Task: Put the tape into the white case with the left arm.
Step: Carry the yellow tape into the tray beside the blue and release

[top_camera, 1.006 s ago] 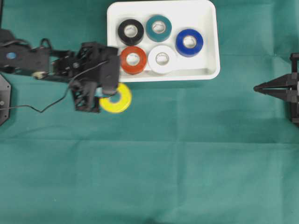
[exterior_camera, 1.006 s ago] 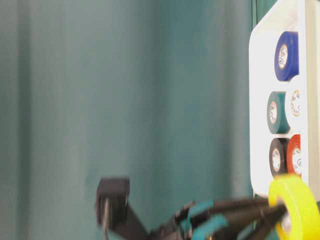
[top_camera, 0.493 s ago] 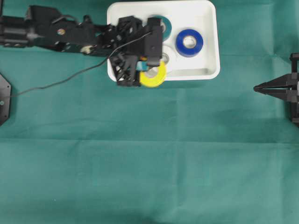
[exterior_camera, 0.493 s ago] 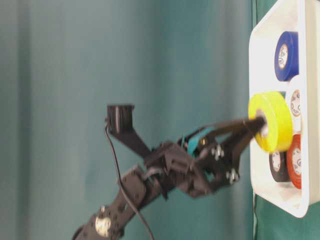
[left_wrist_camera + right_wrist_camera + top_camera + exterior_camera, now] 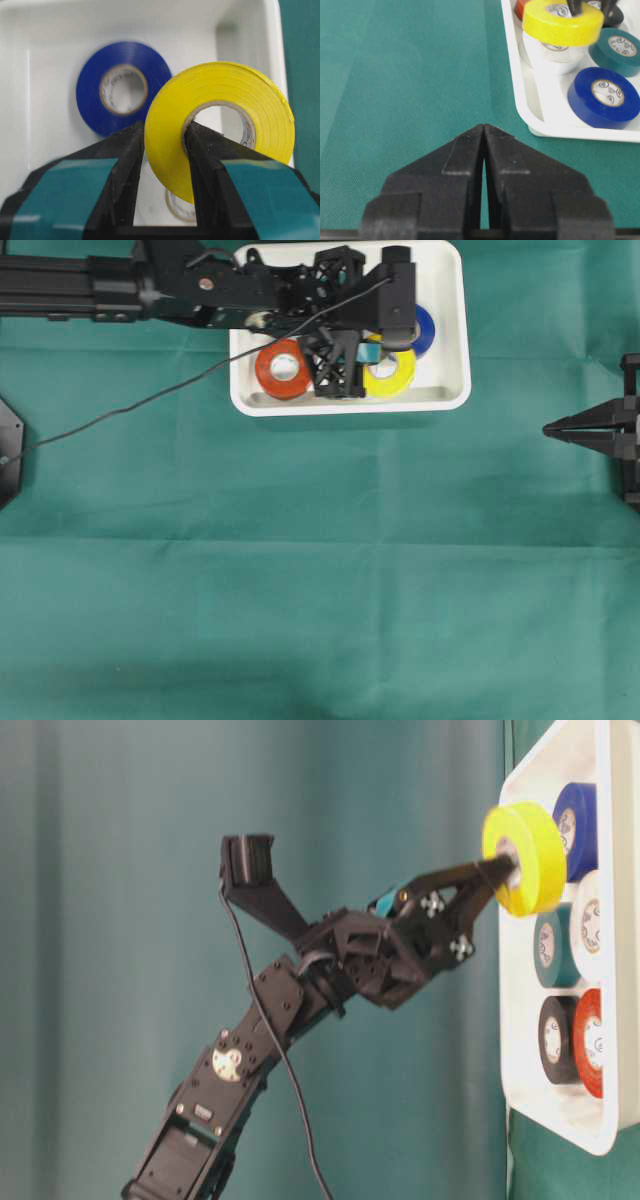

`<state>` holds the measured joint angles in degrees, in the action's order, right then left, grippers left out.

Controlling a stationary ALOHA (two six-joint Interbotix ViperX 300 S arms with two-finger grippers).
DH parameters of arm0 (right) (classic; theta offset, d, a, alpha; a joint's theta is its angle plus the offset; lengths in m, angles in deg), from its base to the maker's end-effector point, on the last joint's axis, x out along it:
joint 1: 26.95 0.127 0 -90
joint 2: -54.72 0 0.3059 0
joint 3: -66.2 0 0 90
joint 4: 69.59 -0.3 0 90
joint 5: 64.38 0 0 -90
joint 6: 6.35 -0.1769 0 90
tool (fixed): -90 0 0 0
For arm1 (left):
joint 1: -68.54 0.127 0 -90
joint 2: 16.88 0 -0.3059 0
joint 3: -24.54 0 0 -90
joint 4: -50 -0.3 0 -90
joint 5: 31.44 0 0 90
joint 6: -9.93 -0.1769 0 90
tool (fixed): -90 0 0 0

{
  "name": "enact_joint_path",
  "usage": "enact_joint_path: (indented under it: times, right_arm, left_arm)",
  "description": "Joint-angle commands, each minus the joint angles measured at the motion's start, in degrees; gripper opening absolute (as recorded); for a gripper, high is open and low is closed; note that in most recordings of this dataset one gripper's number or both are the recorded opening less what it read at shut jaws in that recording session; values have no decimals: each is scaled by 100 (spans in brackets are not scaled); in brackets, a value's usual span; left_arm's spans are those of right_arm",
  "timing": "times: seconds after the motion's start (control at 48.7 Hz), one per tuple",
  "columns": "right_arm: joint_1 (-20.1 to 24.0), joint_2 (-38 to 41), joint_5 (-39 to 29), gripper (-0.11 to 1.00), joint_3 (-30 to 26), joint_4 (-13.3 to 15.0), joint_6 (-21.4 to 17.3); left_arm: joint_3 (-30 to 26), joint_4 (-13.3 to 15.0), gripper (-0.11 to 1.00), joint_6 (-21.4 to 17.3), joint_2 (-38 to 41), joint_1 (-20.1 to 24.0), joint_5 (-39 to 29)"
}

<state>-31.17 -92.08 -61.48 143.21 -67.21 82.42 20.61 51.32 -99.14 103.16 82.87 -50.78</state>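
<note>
The yellow tape (image 5: 397, 376) (image 5: 525, 858) (image 5: 562, 25) hangs in the air over the white case (image 5: 450, 400) (image 5: 520, 1092) (image 5: 520, 95). My left gripper (image 5: 374, 352) (image 5: 505, 872) (image 5: 164, 129), teal-banded, is shut on it: one finger passes through the roll's core, the other presses its outer face (image 5: 262, 107). The roll hovers above a white roll (image 5: 551, 54) and beside a blue roll (image 5: 426, 328) (image 5: 92, 95). My right gripper (image 5: 548, 428) (image 5: 484, 126) rests shut and empty, low over the cloth at the right edge.
Inside the case also lie a red roll (image 5: 283, 368), a teal roll (image 5: 620, 45) (image 5: 550, 945) and a black roll (image 5: 555, 1038). The left arm stretches across the case's left half, its cable (image 5: 150, 400) trailing over the green cloth.
My left arm has carried the yellow tape from beside the case's front-left corner, over the rim, to above the case's right half. The right gripper has not moved.
</note>
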Motion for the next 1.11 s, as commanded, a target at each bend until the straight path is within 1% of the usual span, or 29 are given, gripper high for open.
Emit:
enact_joint_path:
  times: [0.0, 0.123, 0.246, 0.739, 0.759, 0.78, 0.8, 0.882, 0.964, 1.006, 1.088]
  right_arm:
    - [-9, 44, 62, -9, -70, 9, 0]
    - [-9, 44, 62, -9, -62, 9, 0]
    - [-9, 44, 62, -9, -62, 0, 0]
    - [-9, 44, 62, -9, -62, 9, 0]
    - [-9, 44, 62, -9, -62, 9, 0]
    - [-9, 44, 62, -9, -62, 9, 0]
    - [-9, 44, 62, -9, -62, 9, 0]
    - [-9, 44, 62, -9, -62, 9, 0]
    - [-9, 44, 62, -9, -70, 9, 0]
    - [-9, 44, 62, -9, -62, 0, 0]
    - [-9, 44, 62, -9, -62, 9, 0]
  left_arm:
    - [-378, -9, 24, -9, -9, 26, -9]
    - [-606, -9, 24, -70, 149, 26, -105]
    - [-694, -9, 24, -79, 229, 26, -193]
    - [-606, -9, 25, -88, 185, 18, -202]
    - [-598, -9, 28, -88, 176, 18, -193]
    - [-589, 0, 33, -88, 167, 18, -202]
    - [-580, 0, 40, -88, 158, 18, -193]
    - [-527, -9, 65, -88, 105, 18, -202]
    - [-457, -9, 86, -79, 35, 18, -185]
    - [-413, -9, 91, -70, 0, 18, -176]
    - [-334, -9, 89, -44, -79, 18, -176]
